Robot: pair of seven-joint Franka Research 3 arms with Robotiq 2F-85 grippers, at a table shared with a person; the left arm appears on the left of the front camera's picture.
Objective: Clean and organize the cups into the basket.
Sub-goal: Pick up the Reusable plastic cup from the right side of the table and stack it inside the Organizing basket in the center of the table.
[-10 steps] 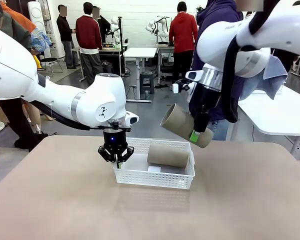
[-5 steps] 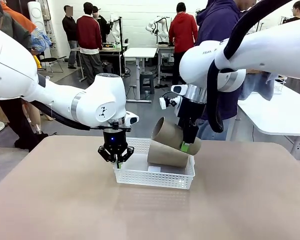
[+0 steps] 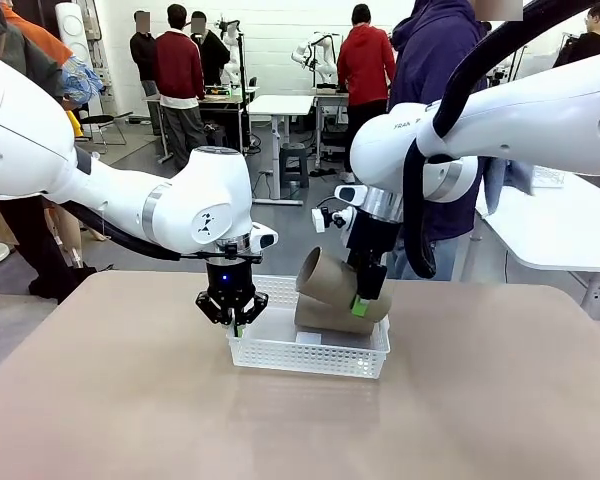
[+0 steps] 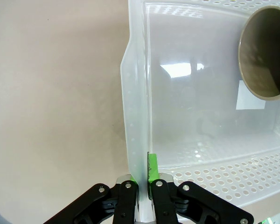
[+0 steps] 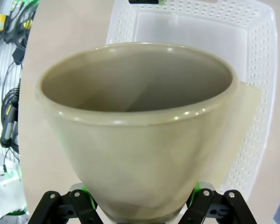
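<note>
L claw: left claw [image 3: 233, 322] is closed tight, pinching the basket [image 3: 310, 356] by its near-left side wall; in the L wrist view the green pads sit on either side of the thin wall, right at the rim.
L claw pose: points straight down at the basket's left end, low over the surface [image 3: 130, 400].
R claw: right claw [image 3: 365, 296] grips the held cup [image 3: 325, 278], fingers across the cup's body near its narrow end, jaws fairly wide around it.
Held cup: tan-brown, tilted, open mouth up and toward pic left, base toward pic right; it's over the basket's right half, not on the floor of it.
R wrist view: cup mouth faces the cam, inside looks bare; basket lies beyond and below it.
Second cup: second cup [image 3: 332, 318], tan-brown, lies on its side inside the basket along the far-right part, directly under the held cup; can't tell if the two touch.
Basket: white, lattice sides, flat on the surface near the middle; left half of the floor is bare apart from a small white label [image 3: 308, 338].
L wrist extra: a tan cup mouth shows at the basket's far end; can't tell which cup.
Beyond: person [image 3: 440, 60] in a dark purple top stands at the far side behind the R arm.
</note>
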